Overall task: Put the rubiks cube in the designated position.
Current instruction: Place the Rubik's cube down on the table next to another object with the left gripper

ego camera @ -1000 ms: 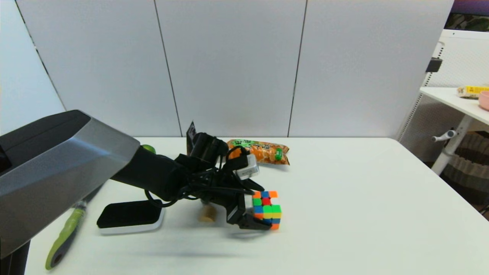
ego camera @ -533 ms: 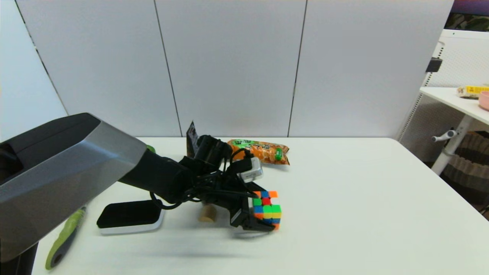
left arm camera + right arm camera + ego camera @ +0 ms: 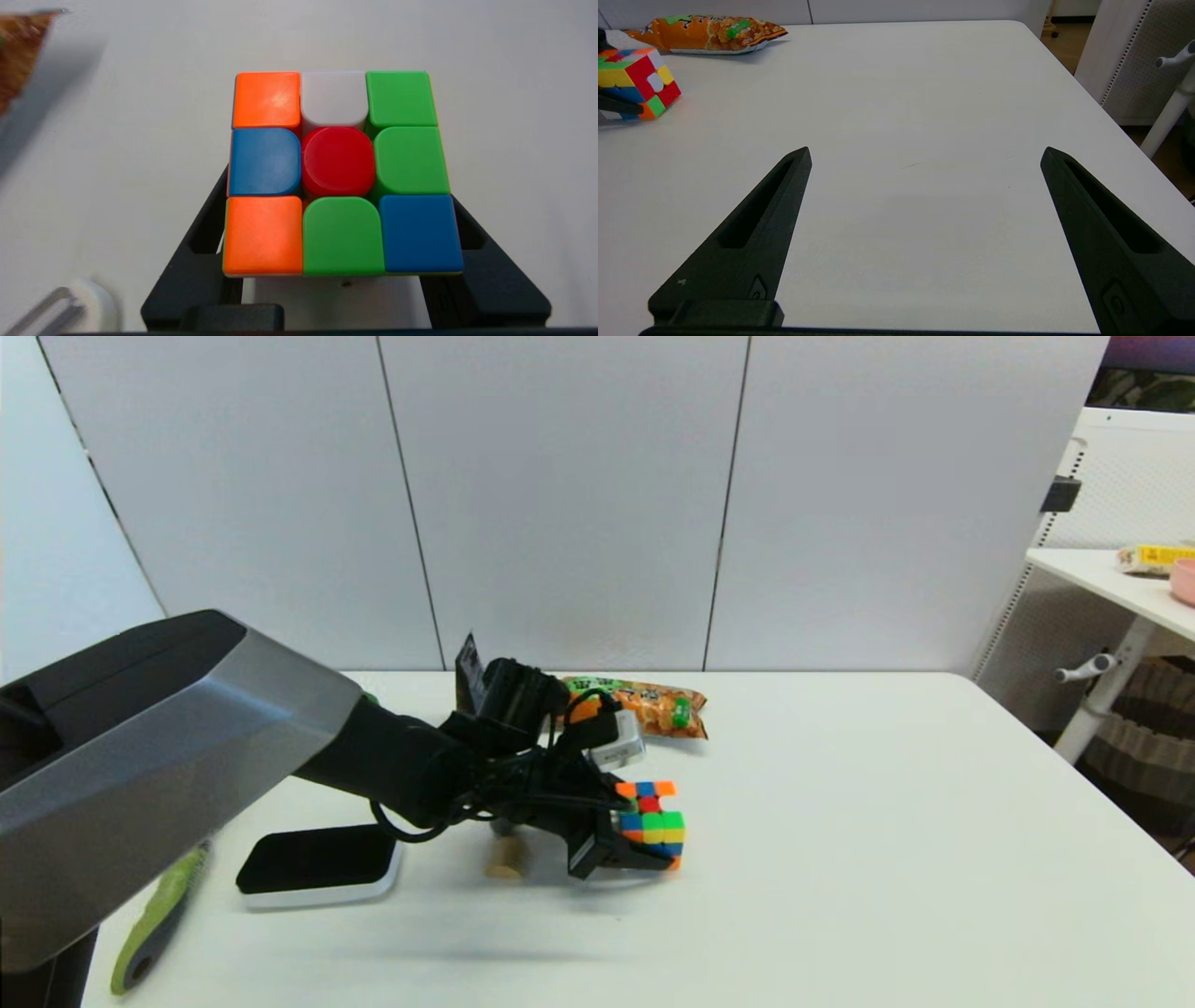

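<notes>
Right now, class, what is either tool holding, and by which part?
The left tool grips the small multicoloured plastic puzzle cube by two opposite side faces. The right tool is open, holding nothing.

Lit evenly and brightly from overhead, with soft, faint shadows thrown on the white worktop [image 3: 840, 859] beneath the left arm. Sharp in the head view; blurred at the near corners of the left wrist view.

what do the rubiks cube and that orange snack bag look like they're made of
The rubiks cube, held in the left tool, looks like glossy solid-colored plastic, with sheen on rounded tiles and no sticker edges. The snack bag seems crinkly printed plastic film, possibly foil-lined.
</notes>
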Robot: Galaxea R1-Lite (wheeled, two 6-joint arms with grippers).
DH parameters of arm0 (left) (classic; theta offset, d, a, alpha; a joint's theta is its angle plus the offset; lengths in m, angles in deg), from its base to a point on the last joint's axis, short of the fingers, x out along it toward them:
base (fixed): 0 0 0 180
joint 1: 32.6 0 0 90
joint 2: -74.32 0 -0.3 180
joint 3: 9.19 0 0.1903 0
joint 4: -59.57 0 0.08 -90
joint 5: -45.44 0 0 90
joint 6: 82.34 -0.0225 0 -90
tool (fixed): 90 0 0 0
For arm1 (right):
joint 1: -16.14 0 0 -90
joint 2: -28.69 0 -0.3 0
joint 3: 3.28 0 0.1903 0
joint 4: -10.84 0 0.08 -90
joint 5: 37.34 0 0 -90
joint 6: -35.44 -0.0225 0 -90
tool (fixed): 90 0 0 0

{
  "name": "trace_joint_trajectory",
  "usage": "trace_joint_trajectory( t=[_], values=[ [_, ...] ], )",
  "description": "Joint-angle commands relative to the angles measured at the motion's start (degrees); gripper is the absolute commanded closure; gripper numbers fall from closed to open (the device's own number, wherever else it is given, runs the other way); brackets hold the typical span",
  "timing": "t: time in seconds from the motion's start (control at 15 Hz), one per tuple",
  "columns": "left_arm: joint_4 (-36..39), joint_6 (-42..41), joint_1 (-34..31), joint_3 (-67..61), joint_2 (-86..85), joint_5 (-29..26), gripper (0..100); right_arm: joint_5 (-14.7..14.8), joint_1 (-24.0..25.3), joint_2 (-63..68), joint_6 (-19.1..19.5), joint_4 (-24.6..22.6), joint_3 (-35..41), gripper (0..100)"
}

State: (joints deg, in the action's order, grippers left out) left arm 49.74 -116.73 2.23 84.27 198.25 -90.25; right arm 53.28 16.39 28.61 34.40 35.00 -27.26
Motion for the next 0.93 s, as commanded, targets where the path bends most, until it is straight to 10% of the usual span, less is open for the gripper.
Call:
trace_joint_trajectory(
  t=[0.07,0.4,0.93],
  values=[
    [0.09,-0.06,-1.69,0.13,-6.95,2.27,100,-0.01,0.02,0.07,-0.02,0.00,0.01,0],
    [-0.35,1.43,-12.06,-0.75,-18.02,10.62,100,-0.01,0.02,0.07,-0.02,0.00,0.01,0],
    [-0.70,1.43,-48.72,-1.28,-22.94,12.82,100,-0.01,0.02,0.07,-0.02,0.00,0.01,0]
  ],
)
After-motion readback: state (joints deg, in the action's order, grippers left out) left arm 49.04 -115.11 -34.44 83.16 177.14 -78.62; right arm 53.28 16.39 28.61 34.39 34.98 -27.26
